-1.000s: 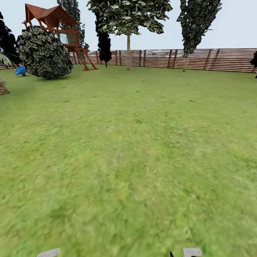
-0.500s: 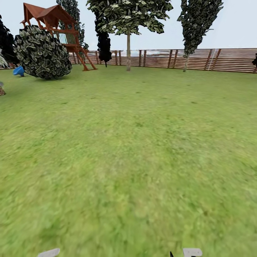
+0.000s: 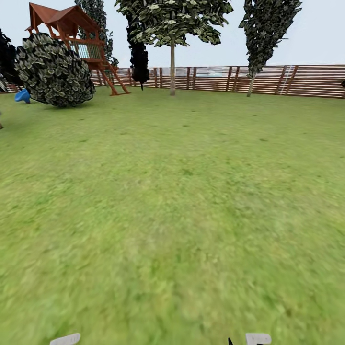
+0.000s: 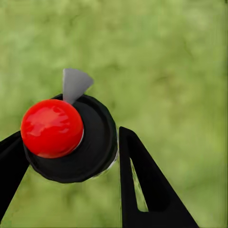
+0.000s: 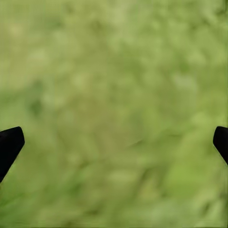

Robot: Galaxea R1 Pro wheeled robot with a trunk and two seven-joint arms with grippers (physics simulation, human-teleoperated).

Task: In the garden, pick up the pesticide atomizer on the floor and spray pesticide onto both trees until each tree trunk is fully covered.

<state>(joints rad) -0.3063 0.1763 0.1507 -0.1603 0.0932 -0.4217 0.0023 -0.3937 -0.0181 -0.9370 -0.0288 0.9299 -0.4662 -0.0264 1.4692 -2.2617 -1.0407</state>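
1. The wide green lawn of the garden runs from the robot's base to the far boundary; the grass is mottled in lighter and darker patches, blurrier close in.
2. A brown wooden fence of horizontal slats closes off the far side, running across the right and centre, under a pale grey-blue sky.
3. At far centre stands a tall tree with a straight, bare beige trunk and foliage only high up; a second, narrower tall tree with a thin pale trunk stands at the far right, just in front of the fence.
4. At the far left a round, dense bush of dark speckled leaves sits on the grass, with a red-brown wooden play tower with a peaked roof behind it and a small blue object at its left edge.
5. A thin dark-leaved tree stands between the play tower and the central tree.
6. In the left wrist view, the left gripper has its black fingers closed against the sides of the pesticide atomizer, a black round-bodied sprayer with a glossy red ball top and a grey nozzle, held above the grass.
7. In the right wrist view, the right gripper is spread wide with nothing between its black fingertips, over bare grass.
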